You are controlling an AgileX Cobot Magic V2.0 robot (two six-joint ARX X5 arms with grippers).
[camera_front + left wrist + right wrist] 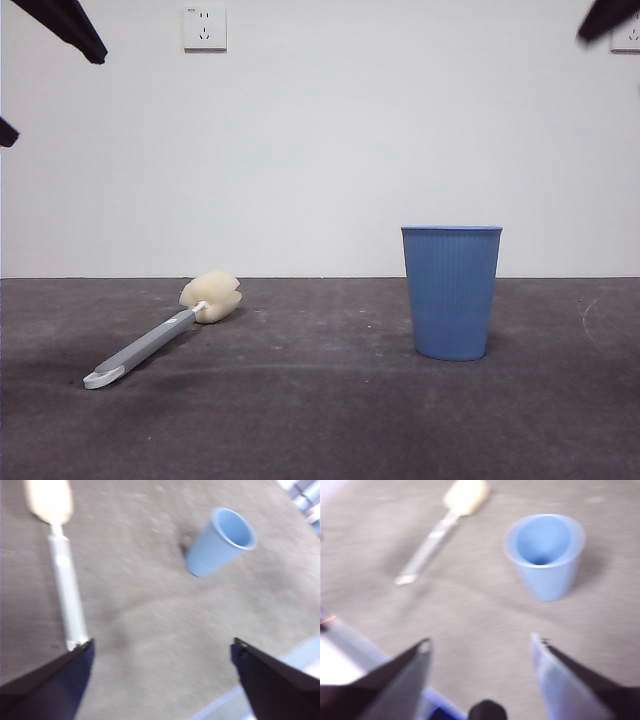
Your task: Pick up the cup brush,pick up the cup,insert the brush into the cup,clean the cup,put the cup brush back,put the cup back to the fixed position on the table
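Dark grey matte table (320, 420) before a white wall: the grey-handled, cream sponge-headed cup brush (165, 335) lies flat at 9 o'clock of the upright, ribbed blue plastic cup (451, 290), well apart. Left gripper (162, 655) and right gripper (480, 652) hover spread, empty. Likely step: withdrawing after putting back the brush and cup; next, move back from the table and close empty.
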